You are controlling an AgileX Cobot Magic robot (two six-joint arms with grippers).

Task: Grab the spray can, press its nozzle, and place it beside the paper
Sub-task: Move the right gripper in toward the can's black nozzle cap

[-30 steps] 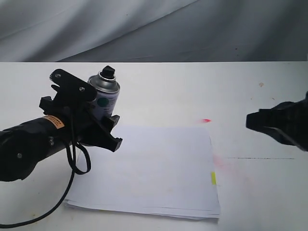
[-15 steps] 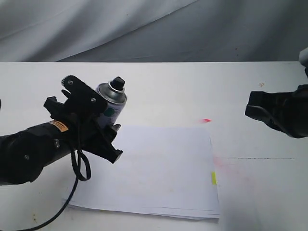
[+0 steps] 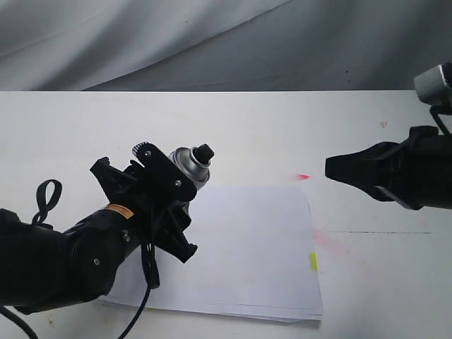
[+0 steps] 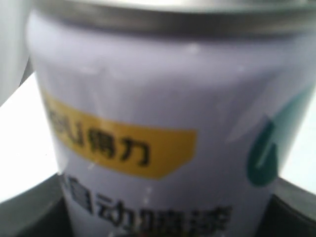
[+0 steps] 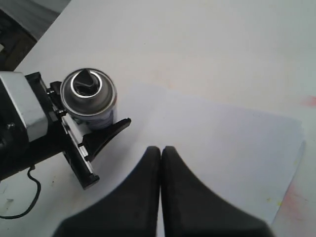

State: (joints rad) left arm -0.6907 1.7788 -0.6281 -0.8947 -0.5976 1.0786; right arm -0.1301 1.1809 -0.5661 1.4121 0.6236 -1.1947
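Note:
The spray can point(image 3: 185, 164) is held tilted above the paper's far-left corner, with my left gripper point(image 3: 180, 212) shut on its body. Its black nozzle point(image 3: 205, 151) points up and to the right. The left wrist view is filled by the spray can point(image 4: 163, 123) label, with dark fingers point(image 4: 29, 212) at both sides. The paper point(image 3: 247, 247) lies on the white table, its yellow tab point(image 3: 313, 261) at the right edge. My right gripper point(image 3: 330, 168) is shut and empty, to the right of the can and apart from it. In the right wrist view the right gripper point(image 5: 161, 150) hovers over the paper point(image 5: 222, 148), with the spray can point(image 5: 91, 96) and nozzle point(image 5: 85, 85) ahead.
A small red mark point(image 3: 302, 176) and a pink smear point(image 3: 321, 236) stain the white table point(image 3: 282, 127) near the paper's right edge. A grey cloth backdrop point(image 3: 212, 42) hangs behind the table. A black cable point(image 3: 145, 296) trails from the left arm.
My left arm has carried the can to the right and lower, tilting it more. The right gripper has moved left toward the can, staying shut.

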